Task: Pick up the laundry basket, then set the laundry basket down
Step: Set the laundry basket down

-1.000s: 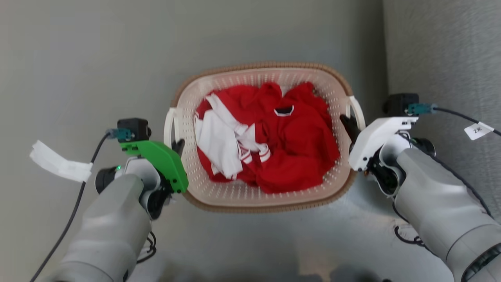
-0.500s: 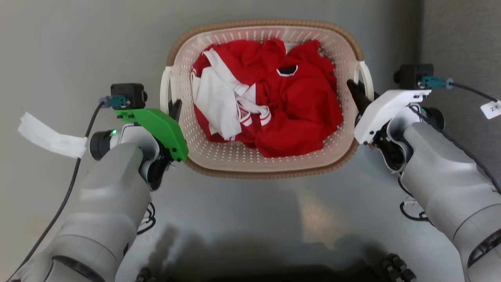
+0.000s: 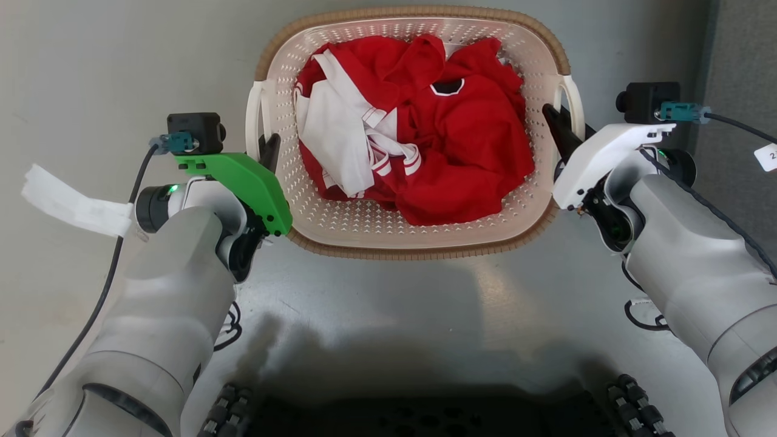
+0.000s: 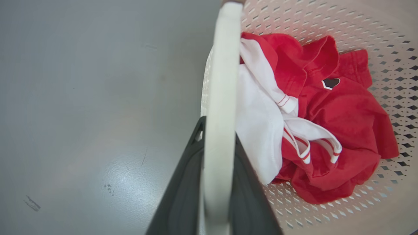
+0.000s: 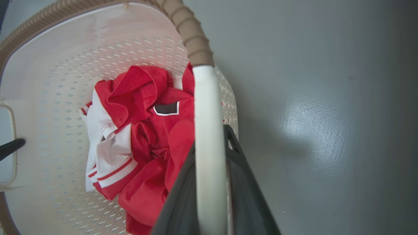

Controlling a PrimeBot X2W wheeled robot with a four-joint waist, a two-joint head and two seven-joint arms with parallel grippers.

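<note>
The laundry basket (image 3: 419, 250) is cream-white and perforated with a brown woven-look rim, and it sits between my two arms over the grey floor. Red and white clothes (image 3: 461, 145) fill it. My left gripper (image 3: 269, 149) is shut on the white left handle (image 4: 220, 98), with one dark finger on each side of the bar. My right gripper (image 3: 555, 124) is shut on the white right handle (image 5: 207, 130) in the same way. I cannot tell whether the basket's bottom touches the floor.
A darker grey panel (image 3: 740, 60) stands at the right edge. My own dark base with black rollers (image 3: 425, 419) lies along the bottom of the head view. A white tag (image 3: 73, 203) hangs from the left arm's cable.
The head view has shifted: basket and arms now sit higher in it and look larger, and my base has come into view. Both grippers keep their hold on the handles.
</note>
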